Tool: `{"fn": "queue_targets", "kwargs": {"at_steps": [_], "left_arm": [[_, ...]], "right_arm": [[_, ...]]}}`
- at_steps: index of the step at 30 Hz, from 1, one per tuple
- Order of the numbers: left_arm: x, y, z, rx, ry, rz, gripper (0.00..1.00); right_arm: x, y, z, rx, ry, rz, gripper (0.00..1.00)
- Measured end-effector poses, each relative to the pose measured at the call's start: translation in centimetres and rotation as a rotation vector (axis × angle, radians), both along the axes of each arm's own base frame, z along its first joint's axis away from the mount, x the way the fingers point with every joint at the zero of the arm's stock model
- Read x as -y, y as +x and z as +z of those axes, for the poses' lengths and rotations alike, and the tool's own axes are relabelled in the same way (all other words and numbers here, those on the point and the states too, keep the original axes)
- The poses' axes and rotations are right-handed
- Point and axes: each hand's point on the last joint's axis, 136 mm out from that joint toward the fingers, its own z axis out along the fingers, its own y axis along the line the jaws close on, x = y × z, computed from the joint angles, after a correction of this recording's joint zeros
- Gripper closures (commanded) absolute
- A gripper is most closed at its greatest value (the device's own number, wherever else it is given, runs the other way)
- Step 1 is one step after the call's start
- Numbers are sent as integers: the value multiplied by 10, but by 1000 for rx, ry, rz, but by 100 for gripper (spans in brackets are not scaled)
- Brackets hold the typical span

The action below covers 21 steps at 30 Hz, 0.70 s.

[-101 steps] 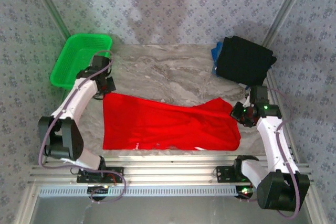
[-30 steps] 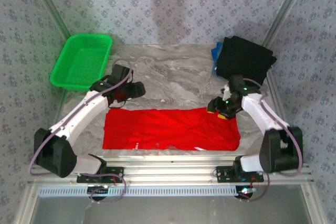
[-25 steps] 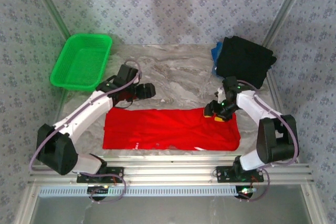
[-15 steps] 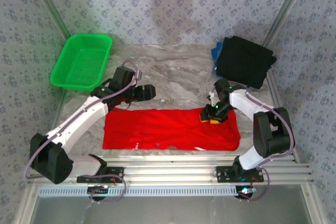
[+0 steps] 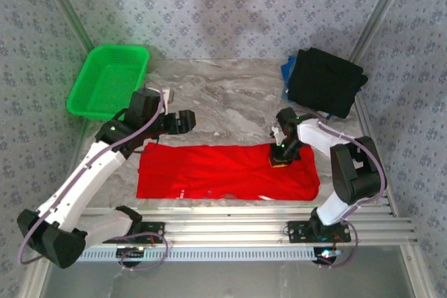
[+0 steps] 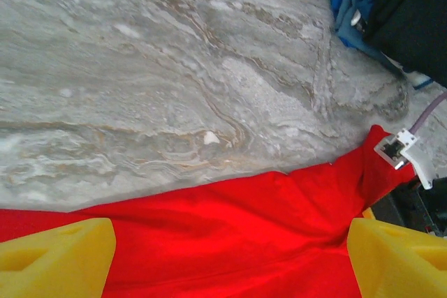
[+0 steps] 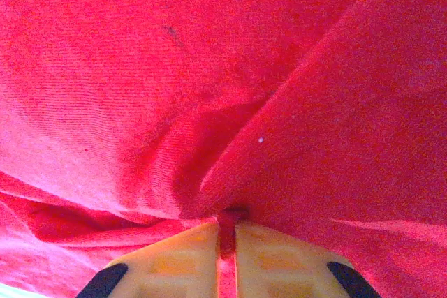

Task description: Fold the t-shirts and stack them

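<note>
Top view: red t-shirt (image 5: 223, 172) lies flat as a wide band across the lower middle of the frame, on the marble table (image 5: 230, 95). The right gripper (image 5: 280, 156) rests on the shirt's upper right edge. Right wrist view: its yellow fingers (image 7: 181, 256) are pressed together, pinching a raised fold of red cloth. The left gripper (image 5: 186, 121) hovers near the shirt's upper edge, left of centre, jaws spread wide with nothing between them. Upper right: folded black t-shirt (image 5: 325, 82) lying on a blue t-shirt (image 5: 286, 70). Upper left: green basket (image 5: 108, 78).
</note>
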Motion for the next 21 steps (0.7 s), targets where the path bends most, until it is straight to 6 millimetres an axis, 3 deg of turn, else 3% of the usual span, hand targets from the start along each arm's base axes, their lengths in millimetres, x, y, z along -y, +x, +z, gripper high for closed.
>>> {"fn": "queue_targets", "kwargs": {"at_steps": [3,12,18,21], "left_arm": [[-12,-1,6,14,12,30,14],[-24,-5,-5,-14,43,61,14],[-24,-6,-21,-51,59,62,14],[-23,-4,-32,-77,67,66,14]], "right_arm": [[0,1,9,33,-2,7,100],[-17,-15,49,118,66,22,100],[-30,-53,39,19,99,10,100],[-38,-74,33,-45,115,12,94]]}}
